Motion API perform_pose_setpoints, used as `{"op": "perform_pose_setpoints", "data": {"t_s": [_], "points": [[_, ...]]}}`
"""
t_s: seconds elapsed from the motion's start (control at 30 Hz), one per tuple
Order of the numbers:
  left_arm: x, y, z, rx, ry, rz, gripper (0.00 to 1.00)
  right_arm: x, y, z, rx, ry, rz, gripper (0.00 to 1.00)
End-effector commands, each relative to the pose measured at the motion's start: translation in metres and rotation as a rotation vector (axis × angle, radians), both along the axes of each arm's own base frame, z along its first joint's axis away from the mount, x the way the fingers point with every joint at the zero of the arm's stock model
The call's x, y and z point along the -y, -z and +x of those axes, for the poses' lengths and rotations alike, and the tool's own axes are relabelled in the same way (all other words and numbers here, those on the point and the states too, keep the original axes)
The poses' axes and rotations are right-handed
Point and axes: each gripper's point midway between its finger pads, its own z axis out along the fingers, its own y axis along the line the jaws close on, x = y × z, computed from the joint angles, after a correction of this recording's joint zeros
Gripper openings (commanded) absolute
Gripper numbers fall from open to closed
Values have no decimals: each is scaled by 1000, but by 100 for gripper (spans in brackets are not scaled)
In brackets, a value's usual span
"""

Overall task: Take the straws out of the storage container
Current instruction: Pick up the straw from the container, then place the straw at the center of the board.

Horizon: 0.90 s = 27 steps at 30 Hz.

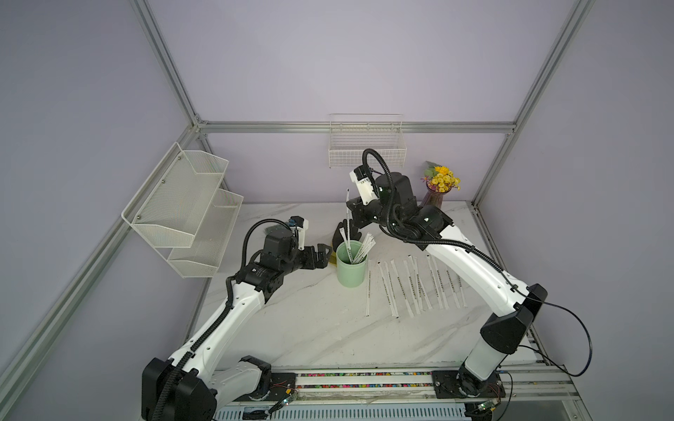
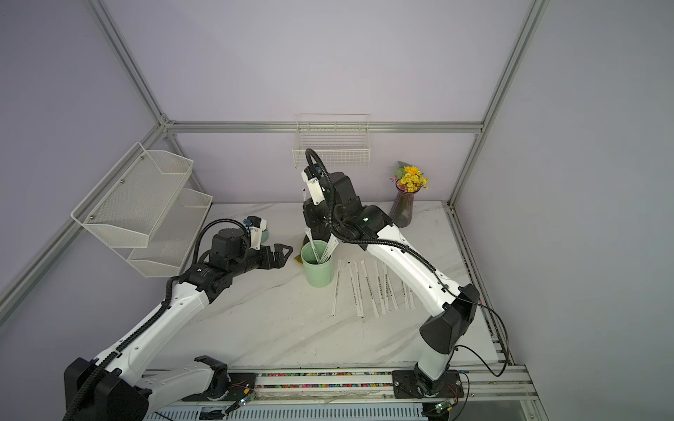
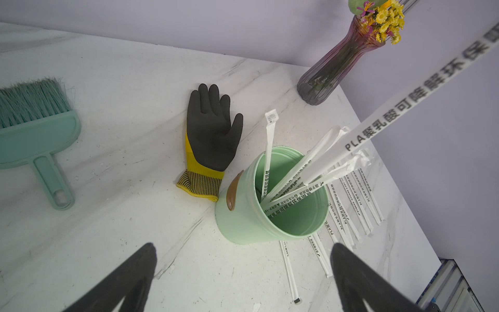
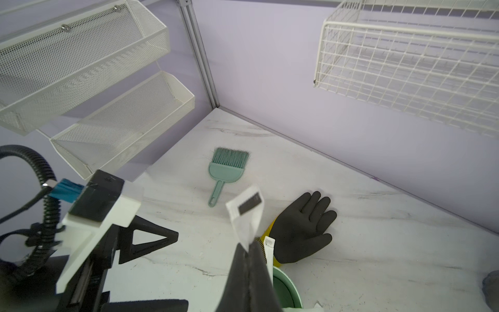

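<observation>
The mint-green storage container (image 1: 351, 271) (image 2: 317, 271) (image 3: 243, 216) stands upright on the marble table, with a few white straws (image 1: 363, 248) (image 3: 297, 173) leaning in it. Several more straws (image 1: 412, 288) (image 2: 368, 288) (image 3: 351, 205) lie in a row on the table to its right. My right gripper (image 1: 352, 215) (image 2: 308, 215) (image 4: 247, 247) hovers above the cup, shut on one straw (image 1: 347, 218) (image 3: 405, 108) (image 4: 247, 213) near its top. That straw's lower part hangs into the cup's mouth. My left gripper (image 1: 326, 255) (image 2: 284, 253) (image 3: 244, 247) stands open and holds nothing, just left of the cup.
A black and yellow glove (image 1: 341, 229) (image 3: 213, 129) (image 4: 302, 227) lies behind the cup. A teal hand brush (image 3: 35, 129) (image 4: 228, 167) lies at the back left. A vase of flowers (image 1: 434, 197) stands at the back right. A wire basket (image 1: 366, 145) and a mesh rack (image 1: 186, 211) hang on the walls.
</observation>
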Motion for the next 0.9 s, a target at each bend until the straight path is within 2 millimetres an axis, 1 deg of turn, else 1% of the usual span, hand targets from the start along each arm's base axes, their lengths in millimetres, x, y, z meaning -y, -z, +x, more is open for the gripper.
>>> {"op": "perform_pose_setpoints", "data": {"t_s": [0.0, 0.07, 0.17, 0.27, 0.4, 0.47, 0.53, 0.6, 0.73, 0.87], "points": [[3, -13, 3, 48, 7, -23, 100, 21, -33, -19, 13, 5, 31, 0], [3, -14, 3, 50, 8, -21, 100, 28, -35, -25, 2, 14, 27, 0], [3, -16, 4, 56, 10, -17, 100, 46, -36, -36, -15, 50, 4, 0], [3, -19, 5, 64, 8, -9, 100, 70, -37, -49, -27, 103, -25, 0], [4, -23, 8, 75, 10, -12, 100, 110, -34, -67, -39, 197, -77, 0], [6, -25, 9, 77, 17, -17, 100, 128, -29, -73, -49, 244, -104, 0], [7, -25, 10, 76, 19, -20, 100, 150, -29, -84, -44, 297, -116, 0], [7, -26, 10, 77, 21, -23, 100, 168, -24, -88, -48, 345, -134, 0], [8, -26, 11, 78, 23, -25, 100, 200, -7, -90, -87, 441, -173, 0], [8, -23, 11, 71, 25, -20, 100, 221, 17, -84, -161, 514, -220, 0]]}}
